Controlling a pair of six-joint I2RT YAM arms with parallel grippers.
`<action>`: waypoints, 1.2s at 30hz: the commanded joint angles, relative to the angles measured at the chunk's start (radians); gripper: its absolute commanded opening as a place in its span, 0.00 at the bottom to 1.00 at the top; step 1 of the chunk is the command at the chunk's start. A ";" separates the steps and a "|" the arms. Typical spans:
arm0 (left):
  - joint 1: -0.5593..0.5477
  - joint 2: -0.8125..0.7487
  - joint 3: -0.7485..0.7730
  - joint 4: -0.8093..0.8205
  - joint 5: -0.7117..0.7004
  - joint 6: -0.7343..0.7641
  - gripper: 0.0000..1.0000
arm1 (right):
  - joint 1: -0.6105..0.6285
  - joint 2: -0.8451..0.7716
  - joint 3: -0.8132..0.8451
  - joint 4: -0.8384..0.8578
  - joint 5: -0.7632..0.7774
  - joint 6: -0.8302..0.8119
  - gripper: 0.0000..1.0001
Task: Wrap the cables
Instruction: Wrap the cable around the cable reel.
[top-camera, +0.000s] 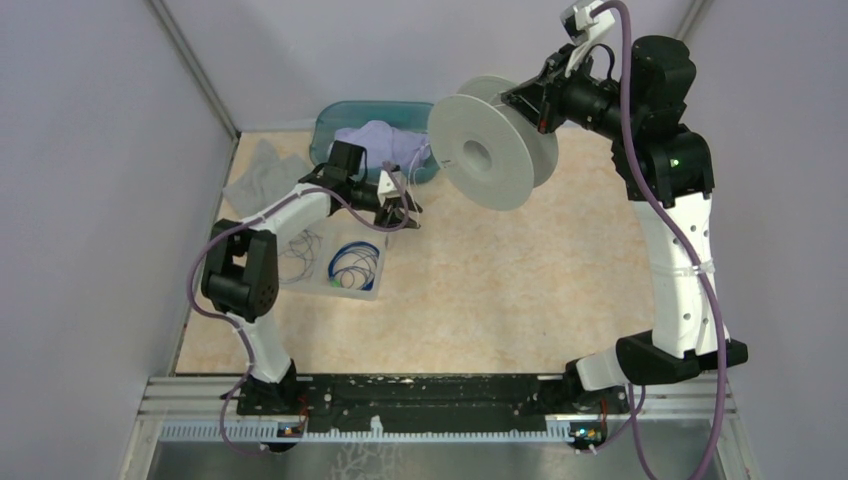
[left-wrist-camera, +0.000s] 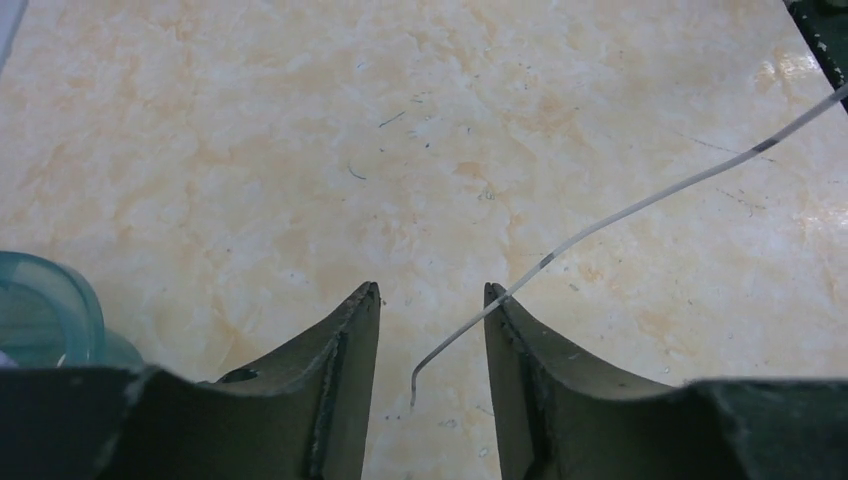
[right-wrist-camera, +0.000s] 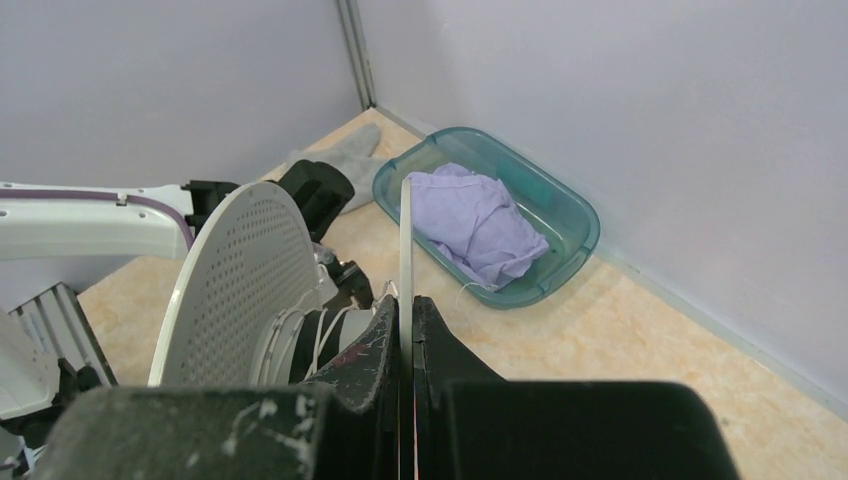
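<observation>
From above, the right gripper (top-camera: 535, 105) holds a white spool (top-camera: 490, 150) raised clear of the table. The left gripper (top-camera: 403, 212) hangs low, well below the spool's near flange. More cable sits near the left gripper in a clear tray (top-camera: 375, 288): blue cables (top-camera: 355, 262) coiled, with pale loops beside them. The strand running between gripper and spool is too thin to trace here.

In the left wrist view, the jaws stand well apart and grip nothing. The whitish cable (left-wrist-camera: 640, 207) comes in from the upper right and brushes the tip of the finger on the right of this view (left-wrist-camera: 520, 350). Its bent free end lies in the gap. Winding well probably means closing on the strand behind that tail, then feeding it under light tension so the turns lie flat.

In the right wrist view, the jaws are pinched tight on the edge of one spool flange (right-wrist-camera: 405, 240). A few pale turns (right-wrist-camera: 315, 335) already sit on the hub beside the perforated flange (right-wrist-camera: 235, 290).
</observation>
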 joint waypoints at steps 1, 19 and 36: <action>-0.012 0.020 -0.032 0.060 0.049 -0.058 0.42 | -0.003 -0.018 0.007 0.086 0.011 0.017 0.00; -0.045 -0.187 -0.206 -0.047 -0.027 -0.085 0.00 | -0.003 -0.004 -0.059 0.120 0.191 0.042 0.00; -0.290 -0.193 -0.227 -0.176 -0.333 0.020 0.00 | -0.003 0.212 0.058 0.148 0.441 0.163 0.00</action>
